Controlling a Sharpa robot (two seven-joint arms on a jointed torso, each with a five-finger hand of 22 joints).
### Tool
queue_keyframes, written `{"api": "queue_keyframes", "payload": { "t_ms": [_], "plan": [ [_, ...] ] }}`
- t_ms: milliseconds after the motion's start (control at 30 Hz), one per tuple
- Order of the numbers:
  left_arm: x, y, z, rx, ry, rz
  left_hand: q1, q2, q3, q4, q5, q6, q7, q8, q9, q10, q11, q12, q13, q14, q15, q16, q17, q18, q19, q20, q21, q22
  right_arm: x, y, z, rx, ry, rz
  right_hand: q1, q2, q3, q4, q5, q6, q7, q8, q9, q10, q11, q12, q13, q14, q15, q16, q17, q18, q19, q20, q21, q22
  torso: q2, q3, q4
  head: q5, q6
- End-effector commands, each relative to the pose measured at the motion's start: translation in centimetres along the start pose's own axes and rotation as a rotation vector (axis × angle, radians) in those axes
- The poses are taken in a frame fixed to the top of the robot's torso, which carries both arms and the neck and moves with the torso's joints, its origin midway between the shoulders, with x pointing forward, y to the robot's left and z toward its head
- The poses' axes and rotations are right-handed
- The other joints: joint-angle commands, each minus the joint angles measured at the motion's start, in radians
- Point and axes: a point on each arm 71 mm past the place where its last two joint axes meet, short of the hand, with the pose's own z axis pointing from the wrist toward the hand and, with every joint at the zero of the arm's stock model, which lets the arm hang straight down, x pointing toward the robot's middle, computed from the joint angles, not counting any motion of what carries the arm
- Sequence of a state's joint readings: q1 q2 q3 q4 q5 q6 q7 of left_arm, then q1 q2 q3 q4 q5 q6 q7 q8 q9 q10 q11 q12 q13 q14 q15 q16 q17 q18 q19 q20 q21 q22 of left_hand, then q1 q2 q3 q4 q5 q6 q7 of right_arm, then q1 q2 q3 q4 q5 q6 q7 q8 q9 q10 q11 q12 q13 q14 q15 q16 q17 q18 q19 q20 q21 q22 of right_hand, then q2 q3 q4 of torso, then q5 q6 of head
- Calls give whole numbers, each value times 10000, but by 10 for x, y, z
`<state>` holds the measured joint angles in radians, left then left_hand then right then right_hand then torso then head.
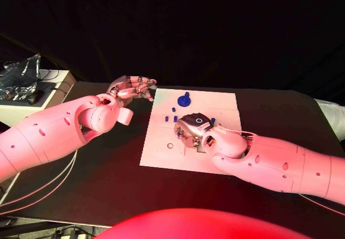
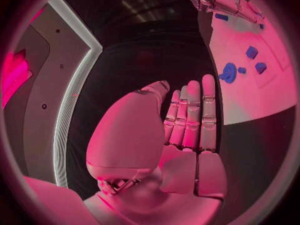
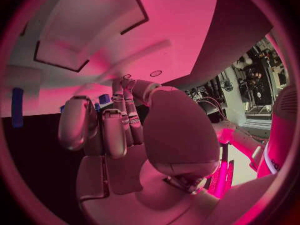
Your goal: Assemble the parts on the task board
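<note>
The white task board (image 1: 216, 102) lies in the middle of the black table. A blue wheel-shaped part (image 1: 184, 101) stands near its far edge, and small blue parts (image 1: 175, 118) lie beside it. My right hand (image 1: 194, 129) is a little above the board's middle with its fingers curled towards the surface. In the right wrist view blue parts (image 3: 103, 99) show just past the curled fingers (image 3: 112, 130); I cannot tell whether one is pinched. My left hand (image 1: 133, 89) hovers off the board's far left corner. In the left wrist view its fingers (image 2: 194, 115) lie straight and hold nothing.
A small ring (image 1: 169, 146) lies on the board's near left part. A white cabinet (image 1: 32, 102) with a silvery bag (image 1: 21, 74) stands beyond the table's left edge. Cables (image 1: 43, 184) run along the table's near left side.
</note>
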<state>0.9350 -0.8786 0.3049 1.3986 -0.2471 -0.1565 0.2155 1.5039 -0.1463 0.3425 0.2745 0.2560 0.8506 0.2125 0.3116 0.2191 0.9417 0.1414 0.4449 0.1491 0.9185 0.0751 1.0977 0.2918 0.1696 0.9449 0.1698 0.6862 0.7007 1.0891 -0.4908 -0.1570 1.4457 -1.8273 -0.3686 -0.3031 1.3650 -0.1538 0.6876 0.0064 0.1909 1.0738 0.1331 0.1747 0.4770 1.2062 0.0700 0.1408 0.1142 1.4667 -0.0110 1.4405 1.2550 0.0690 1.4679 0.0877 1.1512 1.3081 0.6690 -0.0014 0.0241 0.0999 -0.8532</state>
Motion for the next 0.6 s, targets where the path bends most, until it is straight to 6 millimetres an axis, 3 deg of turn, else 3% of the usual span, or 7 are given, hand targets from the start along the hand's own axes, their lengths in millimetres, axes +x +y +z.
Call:
{"api": "queue_keyframes", "payload": {
  "t_ms": [33, 333, 600],
  "plan": [
    [2, -1, 0, 33, 175, -100, 7, -59, 39, 3, -13, -79, 9, 43, -16, -11, 22, 68, -15, -59, 10, -50, -14, 130, -5, -3, 32, 15, 3, -4, -3, 163, 45, 454, 33, 101, 61, -17, 22, 79, -19, 43, 27, 145, -57, 62, 75, 395, -64, -57, -6, 15, 271, -68, 75, 1236, 1, 2, 3, 13, -5],
    [1, -1, 0, 18, 153, -92, 20, -63, 60, -12, -12, -82, 9, 48, -16, -13, 21, 70, -17, -58, 8, -55, -15, 131, -5, -5, 34, 17, -3, -15, -12, 461, -140, 1579, -14, 91, 116, -60, -48, 104, -22, 78, 52, 178, -65, 91, 94, 399, -72, -55, -4, -2, 292, -76, 173, 1277, -14, -6, -6, 49, -23],
    [1, 0, 0, -40, 156, -91, 36, -63, 87, -28, -9, -86, 10, 54, -17, -15, 20, 72, -19, -57, 6, -61, -18, 132, -5, -7, 37, 21, -21, -32, -14, 1154, 864, 3293, -58, 96, 152, -80, -118, 97, -17, 91, 67, 179, -64, 98, 102, 392, -73, -75, -51, 9, 279, -83, 110, 1262, -17, -14, -24, 72, 3]
  ]
}}
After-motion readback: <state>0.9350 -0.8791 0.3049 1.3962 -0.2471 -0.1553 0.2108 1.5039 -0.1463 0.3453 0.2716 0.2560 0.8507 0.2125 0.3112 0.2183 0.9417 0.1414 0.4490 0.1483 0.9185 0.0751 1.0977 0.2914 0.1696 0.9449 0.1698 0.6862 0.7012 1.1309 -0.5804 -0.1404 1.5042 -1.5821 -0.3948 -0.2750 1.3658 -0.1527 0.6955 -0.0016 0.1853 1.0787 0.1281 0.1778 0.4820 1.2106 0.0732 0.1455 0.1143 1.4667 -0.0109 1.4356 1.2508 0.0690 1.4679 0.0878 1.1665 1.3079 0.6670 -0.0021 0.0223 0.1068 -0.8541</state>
